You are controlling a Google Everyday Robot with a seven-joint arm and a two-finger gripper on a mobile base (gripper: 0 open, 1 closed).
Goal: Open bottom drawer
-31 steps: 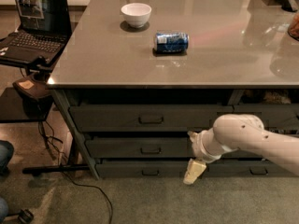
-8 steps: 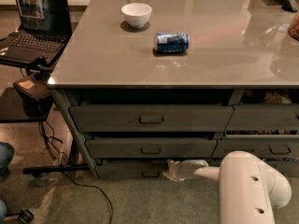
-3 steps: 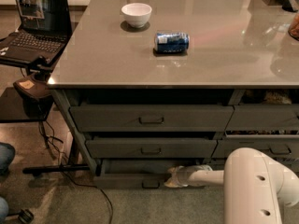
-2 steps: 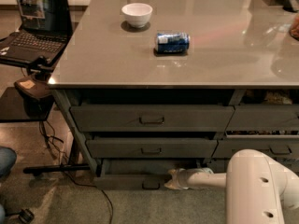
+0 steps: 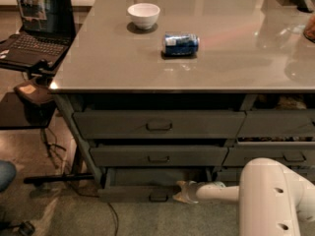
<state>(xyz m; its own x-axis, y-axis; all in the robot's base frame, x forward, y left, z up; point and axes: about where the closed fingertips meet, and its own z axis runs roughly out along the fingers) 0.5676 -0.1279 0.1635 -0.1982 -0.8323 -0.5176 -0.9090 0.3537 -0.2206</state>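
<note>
The bottom drawer is the slimmest dark-grey front, lowest in the left stack. It stands pulled out towards me, with its dark flat inside showing behind the front. Its small loop handle sits at the centre of the front. My gripper is at floor level just right of the handle, at the drawer's front edge, on the end of my white arm, which reaches in from the lower right. The two taller drawers above are closed.
A white bowl and a blue can lying on its side are on the grey tabletop. A laptop sits on a side stand at left. Cables lie on the floor at the left. A neighbouring drawer stack is at right.
The gripper came down from beside the middle drawer to the bottom drawer's handle. The bottom drawer has since slid out towards me; over the last second it has come out slightly further.
</note>
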